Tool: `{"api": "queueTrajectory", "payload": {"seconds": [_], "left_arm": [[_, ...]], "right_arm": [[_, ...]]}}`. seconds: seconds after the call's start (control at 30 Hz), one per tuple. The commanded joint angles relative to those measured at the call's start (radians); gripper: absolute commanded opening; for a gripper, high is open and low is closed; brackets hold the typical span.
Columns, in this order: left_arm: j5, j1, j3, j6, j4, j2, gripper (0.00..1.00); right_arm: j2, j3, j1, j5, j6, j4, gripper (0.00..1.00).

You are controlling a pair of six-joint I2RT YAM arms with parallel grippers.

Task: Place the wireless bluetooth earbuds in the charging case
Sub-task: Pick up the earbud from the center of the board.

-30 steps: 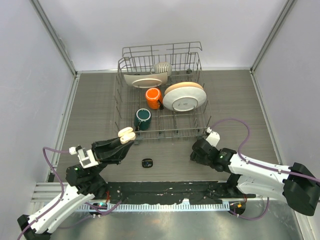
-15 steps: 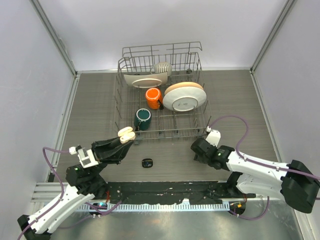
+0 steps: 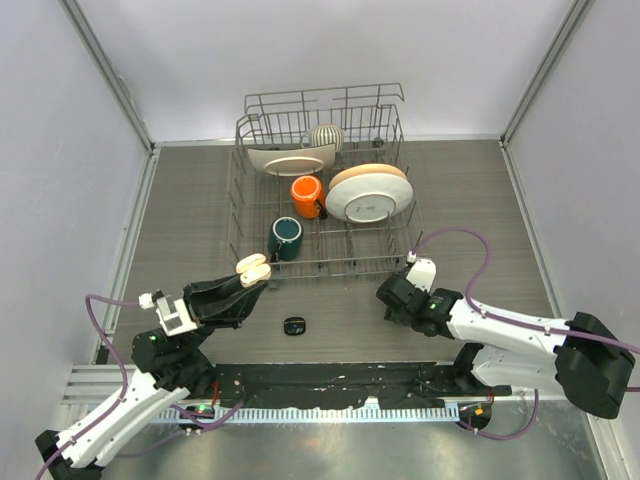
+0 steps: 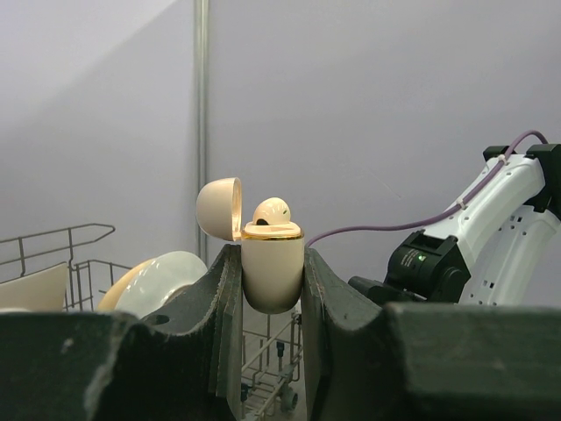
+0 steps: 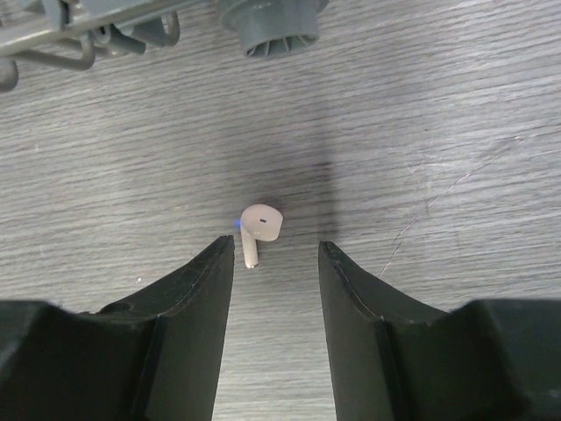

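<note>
Over at the left gripper [image 4: 270, 263]: clamped on the cream case [image 4: 273, 276], lid flipped back, one cream bud [image 4: 272, 210] seated inside, all held aloft. Now to the right gripper [image 5: 276, 254]: spread apart, gripping nothing, low over the table [image 5: 438, 132], straddling a second cream bud [image 5: 259, 224]. Lying flat there, just short of a rack foot [image 5: 272, 22]. Also spotting a black item [image 3: 293, 326] between the arms, possibly another case, too tiny to call.
</note>
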Motion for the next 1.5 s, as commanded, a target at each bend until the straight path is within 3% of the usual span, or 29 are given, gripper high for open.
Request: {"api": "queueTrajectory", "payload": {"seconds": [0.0,0.3,0.6,1.23,1.47], "left_arm": [[-0.018,0.001,0.001,0.006,0.014,-0.006,0.00],[-0.021,0.002,0.001,0.006,0.023,0.006,0.00],[-0.021,0.001,0.002,0.011,0.017,0.006,0.00],[-0.024,0.001,0.002,0.012,0.014,0.006,0.00],[-0.019,0.001,0.002,0.012,0.014,0.009,0.00]], "right_arm": [[-0.054,0.043,-0.006,-0.008,0.003,0.110,0.48],[0.034,0.065,-0.004,0.050,0.147,0.083,0.39],[0.060,0.065,-0.006,0.109,0.138,0.112,0.40],[0.079,0.039,-0.006,0.078,0.067,0.135,0.34],[0.077,0.028,-0.006,0.061,0.044,0.141,0.22]]}}
